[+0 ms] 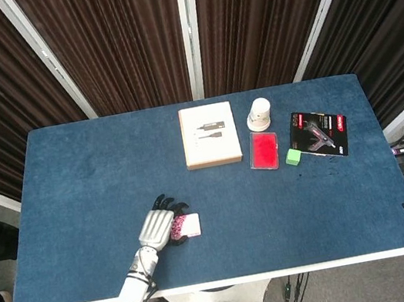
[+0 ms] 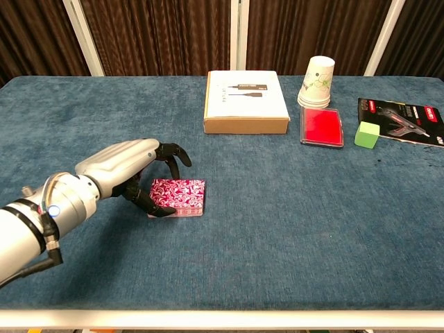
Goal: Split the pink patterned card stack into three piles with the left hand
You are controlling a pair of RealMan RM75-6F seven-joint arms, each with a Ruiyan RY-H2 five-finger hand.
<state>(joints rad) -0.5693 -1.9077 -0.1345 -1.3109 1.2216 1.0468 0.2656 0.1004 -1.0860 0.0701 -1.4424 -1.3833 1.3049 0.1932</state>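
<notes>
The silver-and-black left hand (image 2: 139, 175) is curling its dark fingers onto the left edge of the pink patterned card stack (image 2: 179, 197) lying whole on the blue felt table (image 2: 291, 208), gripping uncertainly; lift only the top third.

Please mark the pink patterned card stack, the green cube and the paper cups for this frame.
pink patterned card stack (image 2: 182, 195), chest view, middle of the top card.
green cube (image 2: 367, 134), chest view, front face.
paper cups (image 2: 319, 78), chest view, side wall of the top cup.
</notes>
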